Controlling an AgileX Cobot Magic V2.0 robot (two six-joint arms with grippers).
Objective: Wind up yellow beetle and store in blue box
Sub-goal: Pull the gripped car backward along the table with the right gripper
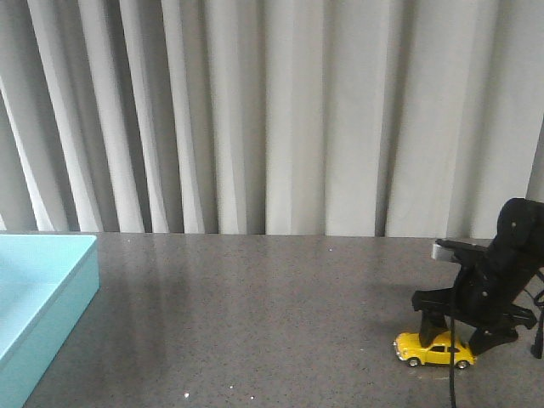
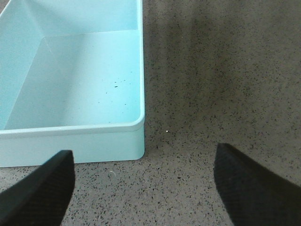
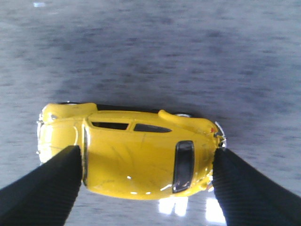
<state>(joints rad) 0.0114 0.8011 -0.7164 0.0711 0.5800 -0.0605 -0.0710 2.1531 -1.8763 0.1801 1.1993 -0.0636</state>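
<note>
The yellow beetle stands on its wheels on the dark table at the front right. My right gripper reaches down over it. In the right wrist view the yellow beetle lies lengthwise between the black fingers, one at its nose and one at its tail, and my right gripper is open around it. The blue box sits at the left edge, open and empty. In the left wrist view my left gripper is open and empty over bare table, just outside a corner of the blue box.
A dark speckled table stretches between the box and the car. A grey pleated curtain hangs behind the table's far edge. The right arm's black body stands over the table's right side.
</note>
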